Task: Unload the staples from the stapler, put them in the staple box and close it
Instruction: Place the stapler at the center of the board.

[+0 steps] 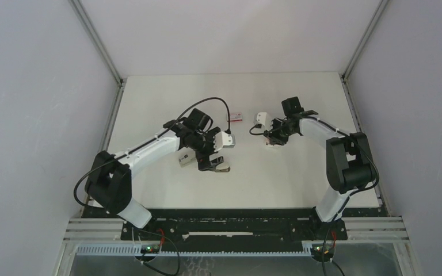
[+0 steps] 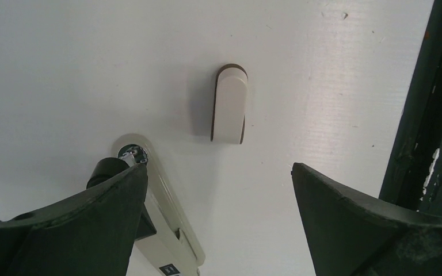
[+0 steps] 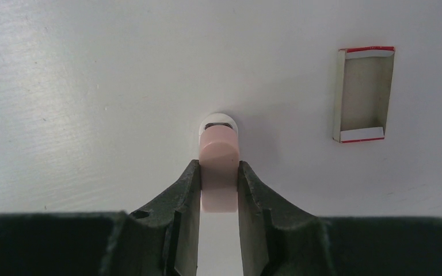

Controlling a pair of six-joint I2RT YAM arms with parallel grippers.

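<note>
On the white table (image 1: pixel 299 178), the left gripper (image 2: pixel 218 172) stands spread wide, grasping nothing. A cream stapler (image 2: pixel 230 103) lies just ahead of it and a white stapler (image 2: pixel 164 207) beside one finger. The right gripper (image 3: pixel 218 165) is clenched on a pale pink stapler (image 3: pixel 218 144), with an open red-and-white box (image 3: pixel 364 95) ahead to its right. Grey metal (image 3: pixel 218 122) shows at the held stapler's nose; whether it is staples cannot be told.

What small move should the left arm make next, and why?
Probably move the left gripper forward onto the beige stapler and close on it: its jaws stand wide open and empty just short of it, while the right gripper is shut on the pink stapler.
</note>
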